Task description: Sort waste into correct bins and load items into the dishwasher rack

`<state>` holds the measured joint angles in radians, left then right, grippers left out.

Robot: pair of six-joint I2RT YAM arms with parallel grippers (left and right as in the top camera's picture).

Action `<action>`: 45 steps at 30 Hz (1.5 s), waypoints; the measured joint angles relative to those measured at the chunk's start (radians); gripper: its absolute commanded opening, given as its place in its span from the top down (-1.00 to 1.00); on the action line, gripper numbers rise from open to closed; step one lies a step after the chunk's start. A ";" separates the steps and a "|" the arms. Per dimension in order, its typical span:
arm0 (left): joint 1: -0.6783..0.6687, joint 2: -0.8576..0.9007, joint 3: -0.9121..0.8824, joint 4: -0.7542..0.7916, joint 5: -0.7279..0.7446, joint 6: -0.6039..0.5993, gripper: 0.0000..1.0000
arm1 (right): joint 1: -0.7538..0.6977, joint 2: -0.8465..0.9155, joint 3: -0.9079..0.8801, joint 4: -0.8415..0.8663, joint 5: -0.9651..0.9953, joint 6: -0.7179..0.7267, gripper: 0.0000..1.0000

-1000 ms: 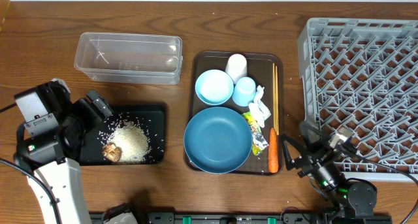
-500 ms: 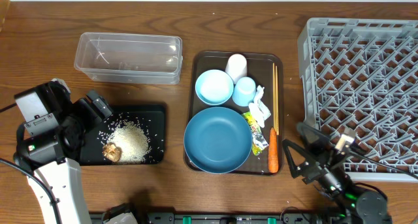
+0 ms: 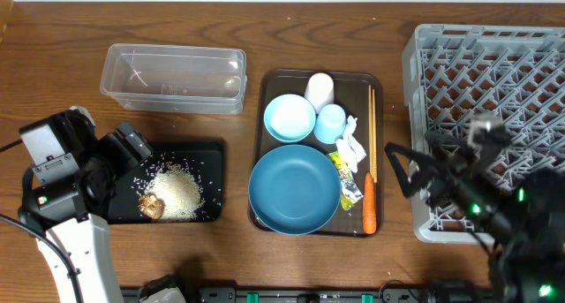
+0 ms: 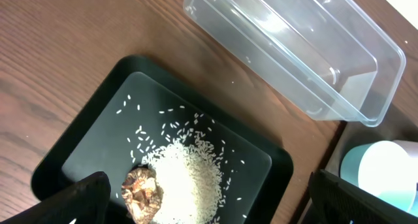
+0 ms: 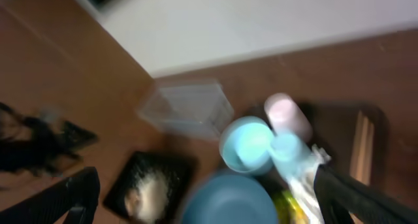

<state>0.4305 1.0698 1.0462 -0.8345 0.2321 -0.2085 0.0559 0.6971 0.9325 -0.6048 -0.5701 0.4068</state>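
A brown wooden table [image 3: 53, 82] with visible grain, evenly lit, spreads beneath the left jaws; a plain white wall [image 5: 261, 15] rises ahead of the right jaws.

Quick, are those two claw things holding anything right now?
Left gripper: open, holding nothing.
Right gripper: open, holding nothing.

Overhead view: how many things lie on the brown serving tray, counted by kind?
Plates: 1, dark-blue plate
Bowls: 1, pale blue bowl
Cups: 2, white cup, light-blue cup
Utensils: 1, pair of chopsticks
Waste: 3, tissue, wrapper, carrot
Total: 8
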 measured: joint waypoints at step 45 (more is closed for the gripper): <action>0.000 0.000 0.000 0.001 0.000 0.000 -0.96 | 0.507 0.706 0.243 -0.512 0.710 0.031 -0.99</action>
<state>0.4305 1.0698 1.0466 -0.8337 0.2317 -0.2085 0.5629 1.4033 1.1755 -1.1172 0.1402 0.4377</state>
